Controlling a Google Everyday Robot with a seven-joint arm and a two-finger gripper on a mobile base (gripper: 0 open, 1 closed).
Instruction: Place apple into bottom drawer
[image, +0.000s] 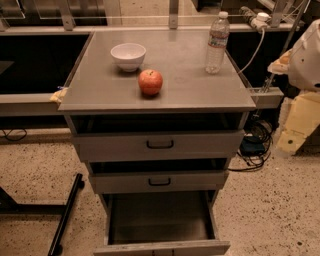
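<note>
The red-orange apple (150, 82) sits on the grey cabinet top (100, 95), near the front middle, just in front and to the right of a white bowl (128, 55). The bottom drawer (160, 220) is pulled out wide, and its dark tray shows nothing inside. The two drawers above, with black handles, are each pulled out a little. My gripper (296, 125) hangs at the far right edge of the view, below the white arm housing (306, 55). It is beside the cabinet, well away from the apple, and holds nothing that I can see.
A clear plastic water bottle (217, 42) stands at the back right of the cabinet top. Cables and a dark box (252, 147) lie on the speckled floor to the right. A black stand leg (67, 215) lies on the floor at the left.
</note>
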